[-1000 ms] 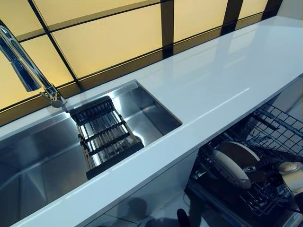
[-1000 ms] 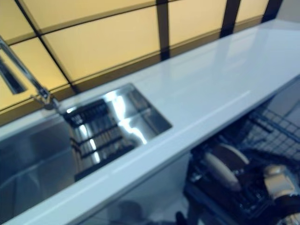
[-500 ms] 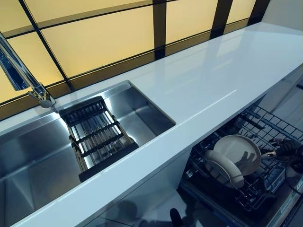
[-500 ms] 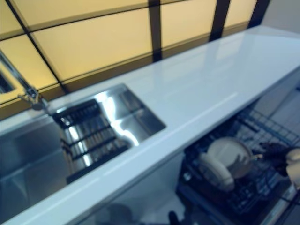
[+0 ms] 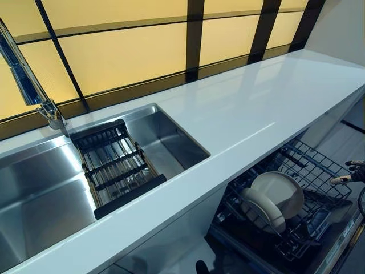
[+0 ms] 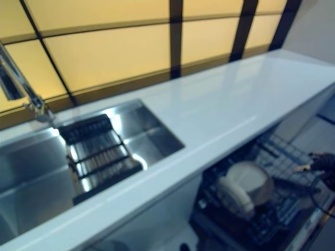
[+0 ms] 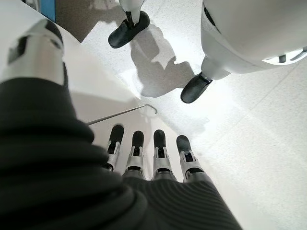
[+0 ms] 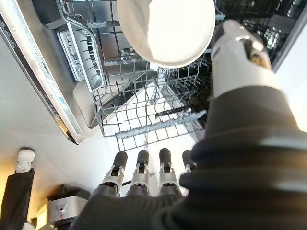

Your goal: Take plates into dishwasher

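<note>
Two pale plates stand on edge in the pulled-out dishwasher rack (image 5: 311,165) under the counter: the front plate (image 5: 260,209) and the back plate (image 5: 283,193). My right hand (image 5: 352,173) hovers at the rack's right side, apart from the plates. In the right wrist view, the right hand (image 8: 140,173) has straight fingers and holds nothing, with a plate (image 8: 165,28) in the rack (image 8: 144,112) beyond them. My left hand (image 7: 146,155) shows only in the left wrist view, fingers straight, pointing down at the floor and empty.
A white counter (image 5: 245,108) runs above the dishwasher. A steel sink (image 5: 34,188) with a black drying rack (image 5: 114,165) and a faucet (image 5: 25,80) is at the left. A grey cutlery basket (image 8: 84,52) sits in the dishwasher rack. A person's shoe (image 8: 23,160) stands nearby.
My right hand has drawn back from the plates toward the rack's right side. The head camera has shifted, showing more of the rack. The plates stay standing in it.
</note>
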{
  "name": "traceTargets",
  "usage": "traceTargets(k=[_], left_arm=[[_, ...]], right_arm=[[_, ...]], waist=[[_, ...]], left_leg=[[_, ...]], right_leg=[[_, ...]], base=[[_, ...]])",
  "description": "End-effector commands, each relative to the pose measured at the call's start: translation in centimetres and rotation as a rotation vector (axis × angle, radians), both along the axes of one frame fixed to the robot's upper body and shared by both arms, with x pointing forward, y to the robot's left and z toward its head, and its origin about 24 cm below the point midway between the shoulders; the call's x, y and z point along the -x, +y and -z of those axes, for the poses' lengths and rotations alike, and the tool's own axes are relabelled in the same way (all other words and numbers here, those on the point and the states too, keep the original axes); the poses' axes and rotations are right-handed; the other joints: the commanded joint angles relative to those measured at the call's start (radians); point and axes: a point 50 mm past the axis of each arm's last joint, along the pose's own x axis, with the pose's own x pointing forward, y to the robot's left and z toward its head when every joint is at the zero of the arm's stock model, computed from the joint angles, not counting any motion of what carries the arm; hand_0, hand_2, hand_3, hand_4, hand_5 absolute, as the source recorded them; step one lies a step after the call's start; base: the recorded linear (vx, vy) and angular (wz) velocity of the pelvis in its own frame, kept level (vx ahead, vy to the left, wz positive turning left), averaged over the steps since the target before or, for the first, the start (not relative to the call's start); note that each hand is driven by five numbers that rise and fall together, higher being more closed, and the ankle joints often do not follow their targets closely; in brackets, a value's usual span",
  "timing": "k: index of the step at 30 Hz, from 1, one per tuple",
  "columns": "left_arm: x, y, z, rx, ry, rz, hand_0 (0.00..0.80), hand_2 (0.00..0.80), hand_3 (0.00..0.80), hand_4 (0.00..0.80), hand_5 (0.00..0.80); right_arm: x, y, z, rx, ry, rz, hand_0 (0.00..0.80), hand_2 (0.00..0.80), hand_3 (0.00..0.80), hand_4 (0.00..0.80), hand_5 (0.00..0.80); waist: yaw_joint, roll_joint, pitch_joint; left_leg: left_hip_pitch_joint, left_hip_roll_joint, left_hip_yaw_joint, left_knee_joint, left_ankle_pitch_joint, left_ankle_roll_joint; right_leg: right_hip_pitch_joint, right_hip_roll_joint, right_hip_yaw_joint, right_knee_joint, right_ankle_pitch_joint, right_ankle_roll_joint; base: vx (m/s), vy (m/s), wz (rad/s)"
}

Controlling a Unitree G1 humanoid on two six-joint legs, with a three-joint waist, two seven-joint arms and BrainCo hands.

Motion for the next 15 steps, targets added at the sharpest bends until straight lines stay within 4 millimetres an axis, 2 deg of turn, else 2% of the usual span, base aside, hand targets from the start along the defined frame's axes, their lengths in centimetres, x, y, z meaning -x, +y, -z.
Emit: traceTargets(k=[1, 3, 5, 6, 7, 9, 10, 11, 12, 13, 14, 15], left_arm=[[-2.3, 3.6, -1.9, -0.122, -0.125, -0.042, 0.0, 0.0, 0.0, 0.0, 0.0], [-1.9, 3.9, -1.8, -0.122, -0.125, -0.075, 0.0, 0.0, 0.0, 0.0, 0.0], [-1.4, 4.1, -1.7, -0.116, -0.127, -0.13, 0.0, 0.0, 0.0, 0.0, 0.0], [-1.0, 4.4, -1.6, -0.111, -0.13, -0.184, 0.0, 0.0, 0.0, 0.0, 0.0], [-0.9, 4.4, -1.6, -0.111, -0.129, -0.188, 0.0, 0.0, 0.0, 0.0, 0.0], [-0.4, 5.0, -1.6, -0.128, -0.137, -0.211, 0.0, 0.0, 0.0, 0.0, 0.0], [-0.4, 5.1, -1.7, -0.133, -0.138, -0.207, 0.0, 0.0, 0.0, 0.0, 0.0], [-0.3, 5.6, -1.9, -0.159, -0.143, -0.189, 0.0, 0.0, 0.0, 0.0, 0.0], [-0.3, 5.8, -1.9, -0.168, -0.144, -0.185, 0.0, 0.0, 0.0, 0.0, 0.0], [-0.7, 6.7, -2.4, -0.204, -0.15, -0.174, 0.0, 0.0, 0.0, 0.0, 0.0], [-0.7, 6.8, -2.5, -0.205, -0.15, -0.172, 0.0, 0.0, 0.0, 0.0, 0.0], [-1.0, 7.5, -2.9, -0.229, -0.149, -0.167, 0.0, 0.0, 0.0, 0.0, 0.0]], right_arm=[[0.9, -1.8, -2.7, 0.002, -0.166, 0.133, 0.0, 0.0, 0.0, 0.0, 0.0], [1.5, -2.4, -2.2, -0.06, -0.204, 0.179, 0.0, 0.0, 0.0, 0.0, 0.0], [2.5, -3.0, -1.0, -0.139, -0.239, 0.241, 0.0, 0.0, 0.0, 0.0, 0.0], [3.3, -3.4, 0.4, -0.211, -0.271, 0.283, 0.0, 0.0, 0.0, 0.0, 0.0], [3.5, -3.4, 0.7, -0.222, -0.278, 0.294, 0.0, 0.0, 0.0, 0.0, 0.0], [5.4, -4.2, 3.4, -0.324, -0.332, 0.396, 0.0, 0.0, 0.0, 0.0, 0.0], [5.7, -4.3, 3.7, -0.334, -0.338, 0.41, 0.0, 0.0, 0.0, 0.0, 0.0], [7.2, -4.9, 5.7, -0.378, -0.361, 0.475, 0.0, 0.0, 0.0, 0.0, 0.0], [7.6, -5.0, 6.2, -0.386, -0.362, 0.495, 0.0, 0.0, 0.0, 0.0, 0.0], [9.4, -5.4, 8.2, -0.415, -0.367, 0.549, 0.0, 0.0, 0.0, 0.0, 0.0], [9.4, -5.4, 8.2, -0.415, -0.368, 0.55, 0.0, 0.0, 0.0, 0.0, 0.0], [10.3, -5.5, 9.2, -0.426, -0.366, 0.58, 0.0, 0.0, 0.0, 0.0, 0.0]], waist=[[0.017, -0.019, -0.029], [0.017, -0.019, -0.03], [0.018, -0.022, -0.03], [0.017, -0.022, -0.029], [0.018, -0.023, -0.029], [0.02, -0.024, -0.027], [0.022, -0.025, -0.027], [0.021, -0.025, -0.022], [0.022, -0.025, -0.021], [0.016, -0.025, -0.008], [0.018, -0.026, -0.008], [0.011, -0.026, 0.003]], left_leg=[[0.004, -0.001, -0.054, 0.005, -0.026, 0.049], [0.005, -0.001, -0.055, 0.005, -0.027, 0.05], [0.005, 0.0, -0.056, 0.005, -0.028, 0.051], [0.006, 0.0, -0.06, 0.005, -0.029, 0.053], [0.006, -0.001, -0.061, 0.005, -0.029, 0.053], [0.008, -0.006, -0.069, 0.006, -0.035, 0.06], [0.008, -0.007, -0.069, 0.007, -0.036, 0.061], [0.009, -0.011, -0.068, 0.012, -0.041, 0.066], [0.009, -0.012, -0.067, 0.013, -0.042, 0.067], [0.008, -0.018, -0.063, 0.018, -0.046, 0.072], [0.008, -0.018, -0.063, 0.019, -0.046, 0.072], [0.005, -0.023, -0.061, 0.027, -0.049, 0.073]], right_leg=[[0.046, 0.035, -0.011, 0.002, -0.046, 0.048], [0.047, 0.034, -0.013, 0.002, -0.047, 0.048], [0.048, 0.032, -0.016, 0.002, -0.047, 0.049], [0.049, 0.03, -0.016, 0.002, -0.046, 0.049], [0.05, 0.03, -0.016, 0.002, -0.046, 0.049], [0.05, 0.022, -0.019, 0.003, -0.043, 0.051], [0.051, 0.021, -0.019, 0.004, -0.043, 0.051], [0.048, 0.014, -0.019, 0.007, -0.04, 0.055], [0.047, 0.012, -0.019, 0.008, -0.039, 0.057], [0.034, 0.003, -0.024, 0.013, -0.027, 0.066], [0.034, 0.003, -0.024, 0.012, -0.027, 0.066], [0.02, -0.004, -0.029, 0.013, -0.013, 0.073]], base=[[0.0, 0.0, 0.0], [0.0, 0.0, 0.0], [0.0, 0.0, 0.0], [0.0, 0.0, 0.0], [0.0, 0.0, 0.0], [0.0, 0.0, 0.0], [0.0, 0.0, 0.0], [0.0, 0.0, 0.0], [0.0, 0.0, 0.0], [0.0, 0.0, 0.0], [-0.05, 0.017, 0.01], [-0.093, 0.01, -0.04]])
